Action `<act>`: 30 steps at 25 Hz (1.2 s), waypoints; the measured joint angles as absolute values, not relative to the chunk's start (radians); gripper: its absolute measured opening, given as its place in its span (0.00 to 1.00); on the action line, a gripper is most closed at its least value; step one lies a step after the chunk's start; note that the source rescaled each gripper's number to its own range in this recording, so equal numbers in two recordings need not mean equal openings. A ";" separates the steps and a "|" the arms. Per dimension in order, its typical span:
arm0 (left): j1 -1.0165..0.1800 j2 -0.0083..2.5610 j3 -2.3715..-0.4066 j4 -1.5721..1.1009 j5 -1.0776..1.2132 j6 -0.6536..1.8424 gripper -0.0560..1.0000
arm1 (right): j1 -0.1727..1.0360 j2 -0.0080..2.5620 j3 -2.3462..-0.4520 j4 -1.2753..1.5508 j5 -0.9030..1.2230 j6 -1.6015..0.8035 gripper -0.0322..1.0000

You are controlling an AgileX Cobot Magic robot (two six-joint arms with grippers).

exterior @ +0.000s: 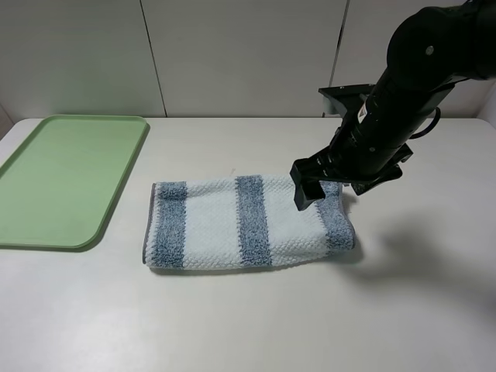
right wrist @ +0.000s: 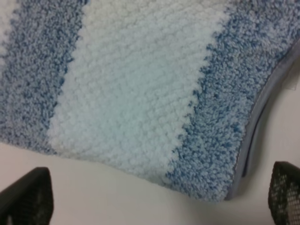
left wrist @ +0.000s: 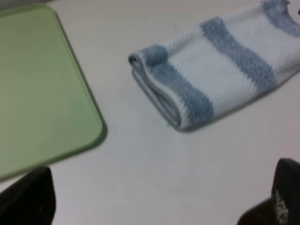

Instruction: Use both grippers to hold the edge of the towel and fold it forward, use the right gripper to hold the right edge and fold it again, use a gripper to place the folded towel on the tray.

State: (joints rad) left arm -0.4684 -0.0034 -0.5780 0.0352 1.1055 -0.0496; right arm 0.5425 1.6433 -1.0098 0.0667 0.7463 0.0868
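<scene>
The towel (exterior: 248,225) appeared folded 1 time; 2nd fold and tray (exterior: 70,178) placement were outstanding; left pincer (left wrist: 154,201) and right pincer (right wrist: 154,199) stood wide, empty

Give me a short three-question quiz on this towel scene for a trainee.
1. True or false: the towel lies on the tray.
2. The right hand is above which part of the towel? A. its left end B. its right end C. its middle
3. How many blue stripes show on the towel's top in the high view?
Key: 1 false, it lies on the table beside the tray. 2 B. 3 three.
</scene>
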 joint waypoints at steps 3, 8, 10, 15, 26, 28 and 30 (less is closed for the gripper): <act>-0.468 -0.005 -0.534 0.022 1.124 -0.050 0.92 | 0.543 1.643 -1.010 0.068 0.746 0.087 1.00; -0.468 -0.008 -0.509 0.015 1.128 -0.050 0.92 | 0.543 1.643 -1.010 0.073 0.746 0.087 1.00; -0.468 -0.008 -0.508 0.016 1.130 -0.043 0.92 | 0.543 1.643 -1.010 0.074 0.746 0.087 1.00; -0.468 -0.008 -0.508 0.019 1.131 -0.006 0.92 | 0.543 1.643 -1.010 0.074 0.745 0.086 1.00; -0.448 -0.008 -0.508 0.017 1.131 0.006 0.92 | 0.543 1.643 -1.010 0.074 0.732 0.065 1.00; -0.394 -0.008 -0.508 0.017 1.131 0.006 0.92 | 0.543 1.643 -1.010 0.074 0.728 0.065 1.00; -0.322 -0.008 -0.508 0.017 1.131 0.006 0.92 | 0.543 1.643 -1.010 0.074 0.727 0.065 1.00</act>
